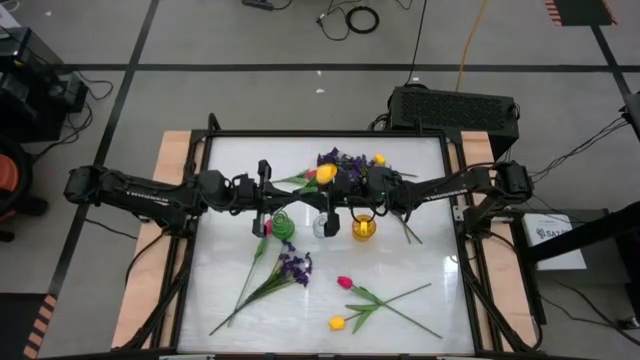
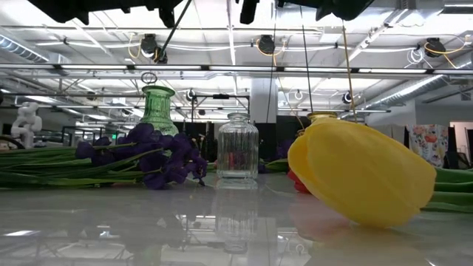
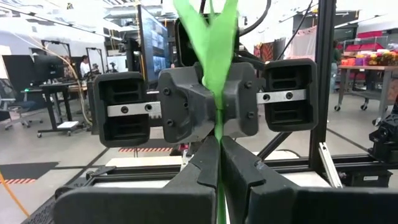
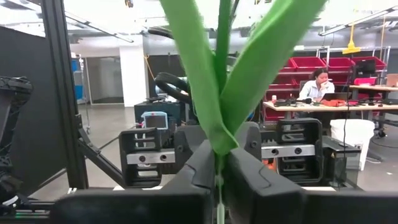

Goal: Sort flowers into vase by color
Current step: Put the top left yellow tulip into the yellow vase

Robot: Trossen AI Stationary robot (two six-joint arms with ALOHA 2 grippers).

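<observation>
Both arms met mid-surface above small vases. Long green artificial flower stem (image 3: 217,93) pinched between clenched left fingers (image 3: 219,163); right fingers (image 4: 219,171) clenched on same stem. Judged light, floppy, slippery; best gripped low on stem.

Loose flowers (image 1: 290,268) below three vases (image 1: 325,226)

My left arm (image 1: 150,190) and right arm (image 1: 460,186) reach inward, wrists facing across the table's middle; left gripper (image 3: 217,155) clamped on a green stem; right gripper (image 4: 219,171) likewise clamped on one.
</observation>
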